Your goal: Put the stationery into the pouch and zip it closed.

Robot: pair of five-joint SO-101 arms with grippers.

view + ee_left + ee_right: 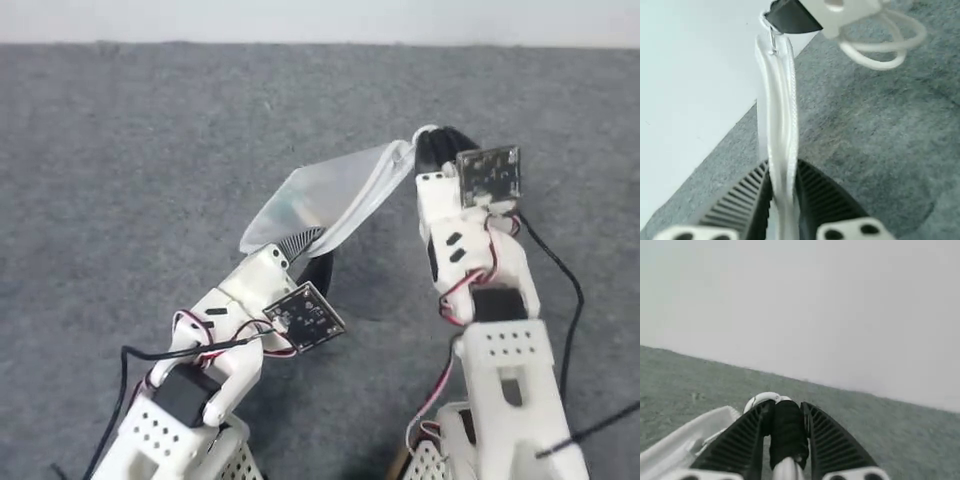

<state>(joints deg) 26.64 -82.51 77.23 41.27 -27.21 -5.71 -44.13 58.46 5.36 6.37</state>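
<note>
The frosted, translucent plastic pouch (325,195) hung stretched between both arms above the grey, felt-like counter (120,150). The left gripper (784,169) pinched its white ribbed zipper edge (781,100) at the near-left end. The right gripper (783,412) was clamped on a black pull tab (786,435) at the far-right corner; the contents were unclear.

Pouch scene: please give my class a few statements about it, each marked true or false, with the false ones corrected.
1. The pouch is held up between the left hand and the right hand. True.
2. The pouch is solid black. False: it is see-through white.
3. The left hand is shut on the pouch's zip edge. True.
4. The table is bare wood. False: its surface is grey and carpet-like.
</note>
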